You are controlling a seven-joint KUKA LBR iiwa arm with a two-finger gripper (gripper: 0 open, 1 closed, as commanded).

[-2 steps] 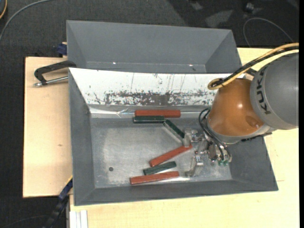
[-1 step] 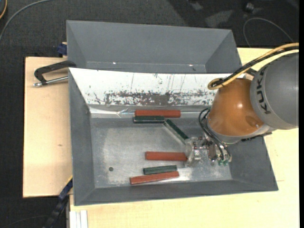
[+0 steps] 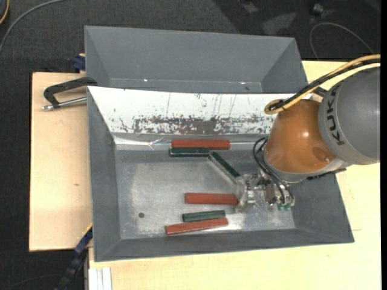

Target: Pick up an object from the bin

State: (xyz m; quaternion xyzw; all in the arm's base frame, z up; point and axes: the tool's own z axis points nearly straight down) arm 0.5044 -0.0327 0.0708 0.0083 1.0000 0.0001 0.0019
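My gripper (image 3: 261,193) is low in the right half of the bin, under the orange cover. It is at the right end of a flat red bar (image 3: 208,198) lying on the bin floor. A thin dark green bar (image 3: 224,165) runs diagonally from the back toward the gripper and ends just above it. Whether the gripper touches either bar is hidden.
A short dark green bar (image 3: 202,215) and another red bar (image 3: 196,226) lie near the front wall. A red bar (image 3: 199,144) and a dark green bar (image 3: 188,153) lie side by side at the back wall. The arm comes in from the right.
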